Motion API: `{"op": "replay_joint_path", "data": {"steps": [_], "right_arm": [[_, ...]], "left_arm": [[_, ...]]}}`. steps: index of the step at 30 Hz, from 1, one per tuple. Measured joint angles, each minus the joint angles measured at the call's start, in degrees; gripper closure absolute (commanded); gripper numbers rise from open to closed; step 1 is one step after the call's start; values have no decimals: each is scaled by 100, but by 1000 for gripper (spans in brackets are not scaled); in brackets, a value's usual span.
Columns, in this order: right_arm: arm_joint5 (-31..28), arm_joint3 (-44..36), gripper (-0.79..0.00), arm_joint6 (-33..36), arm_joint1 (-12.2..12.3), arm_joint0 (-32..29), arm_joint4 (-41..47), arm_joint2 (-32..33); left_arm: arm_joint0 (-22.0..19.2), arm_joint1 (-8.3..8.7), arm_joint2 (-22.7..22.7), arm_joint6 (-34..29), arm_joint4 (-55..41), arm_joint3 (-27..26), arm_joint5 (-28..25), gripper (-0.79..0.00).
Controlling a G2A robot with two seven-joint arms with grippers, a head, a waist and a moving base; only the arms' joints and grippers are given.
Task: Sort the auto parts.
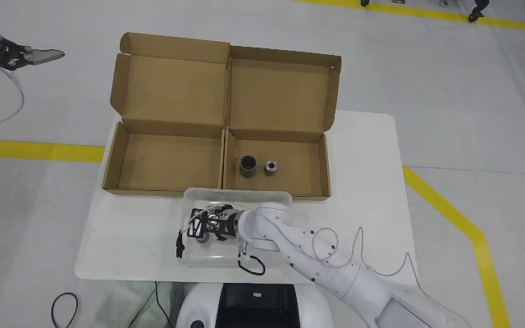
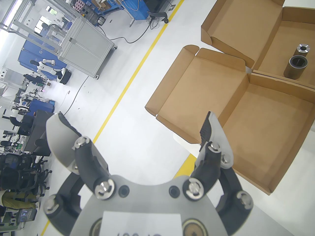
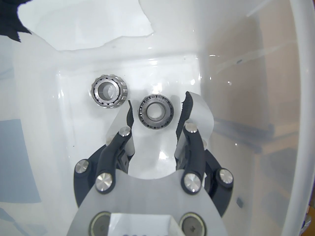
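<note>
The right end effector (image 3: pixel 158 99) is down inside the clear plastic bin (image 1: pixel 238 195), which sits at the near edge of the white tabletop (image 1: pixel 361 164). Its fingers are spread apart on either side of a tapered roller bearing (image 3: pixel 155 111), with a thin gap showing on each side. That bearing lies flat on the bin floor with its bore axis pointing straight up at the wrist camera (it is a short ring, so it has no real long axis). A second bearing (image 3: pixel 109 92) sits just beside it, outside the fingers, also bore-up but tipped slightly so its rollers show along one side. Behind the bin, two open cardboard boxes stand side by side with their lids folded back. These are the left box (image 1: pixel 164 168) and the right box (image 1: pixel 299 176). The right box holds a dark sleeve (image 1: pixel 248 166) standing upright and a small silver bushing (image 1: pixel 271 167) just beside it, both with open ends up. The left end effector (image 2: pixel 134 116) hangs over the floor off the tabletop's left side, apart from the boxes, its fingers wide apart.
</note>
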Motion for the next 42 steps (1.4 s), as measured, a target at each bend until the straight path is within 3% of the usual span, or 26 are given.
{"op": "replay_joint_path", "data": {"steps": [2,5,13,18,28,30,36,42], "right_arm": [[-5,63,-219,-14,-34,25,-13,-31],[41,132,0,-10,-73,48,-38,-46],[328,-147,0,304,-93,-33,-281,-9],[341,-543,0,44,-13,-219,-435,148],[-201,-919,0,-1510,281,-769,-449,736],[-451,-890,0,-2149,328,-829,-366,847],[-1023,-712,0,-3439,354,-596,-345,997],[-1212,-620,0,-4380,302,-223,-438,1028]], "left_arm": [[0,0,0,0,0,0,0,-785],[0,0,0,0,0,0,0,-785],[0,0,0,0,0,0,0,-785],[0,0,0,0,0,0,0,-785],[0,0,0,0,0,0,0,-785],[0,0,0,0,0,0,0,-785],[0,0,0,0,0,0,0,-785],[0,0,0,0,0,0,0,-785]]}}
